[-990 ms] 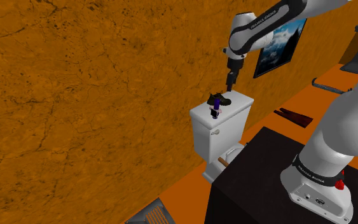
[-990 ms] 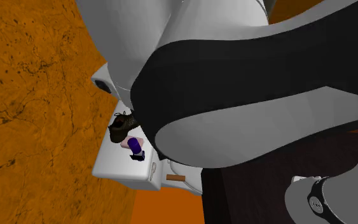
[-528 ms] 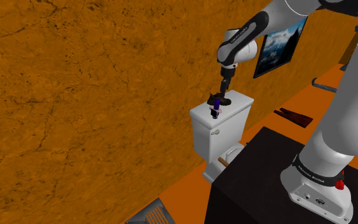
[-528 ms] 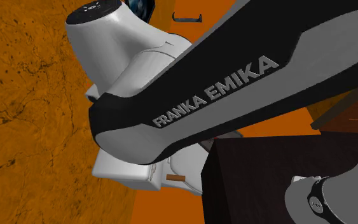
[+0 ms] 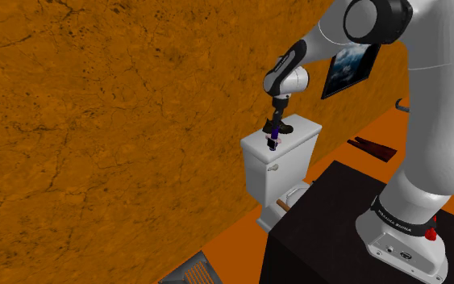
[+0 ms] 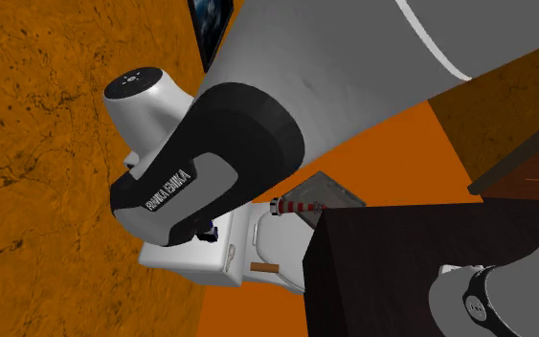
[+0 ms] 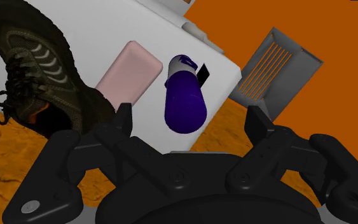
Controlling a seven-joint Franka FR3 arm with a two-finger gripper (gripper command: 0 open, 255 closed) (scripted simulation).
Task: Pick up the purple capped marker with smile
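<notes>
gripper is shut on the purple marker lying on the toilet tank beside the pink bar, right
Not shut: the wrist view shows the gripper open, fingers apart and clear of the purple marker. It does lie on the toilet tank beside the pink bar.

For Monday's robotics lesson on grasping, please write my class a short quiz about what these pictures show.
1. True or false: the claw is shut on the purple marker.
2. What lies between the dark shoe and the marker? A) pink block B) cup C) spoon
3. Fill in: all three things rest on the white toilet ____.
Key: 1 false, it stands open; 2 A; 3 tank.
</notes>
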